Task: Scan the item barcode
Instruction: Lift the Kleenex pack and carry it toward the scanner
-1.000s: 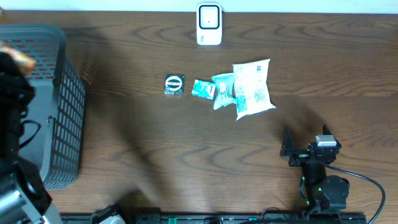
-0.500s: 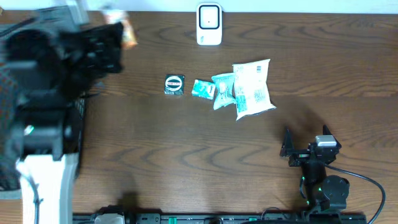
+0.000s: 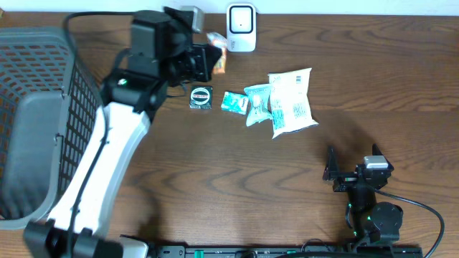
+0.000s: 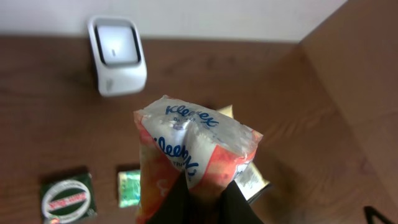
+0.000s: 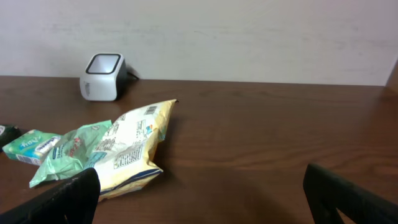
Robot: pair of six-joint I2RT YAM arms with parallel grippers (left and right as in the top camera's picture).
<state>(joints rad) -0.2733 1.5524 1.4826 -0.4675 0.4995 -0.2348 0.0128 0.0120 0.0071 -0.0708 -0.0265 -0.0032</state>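
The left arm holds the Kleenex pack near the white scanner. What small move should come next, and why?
Probably lower the Kleenex pack to the table by the other packs and let it go. The left gripper is shut on the pack, which sits just beside the scanner in the overhead view, and no barcode shows.

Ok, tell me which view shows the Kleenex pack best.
Left wrist: the Kleenex pack is close up, logo readable, pinched in the left end effector. Overhead shows only a small orange sliver near the scanner; right wrist shows none of it.
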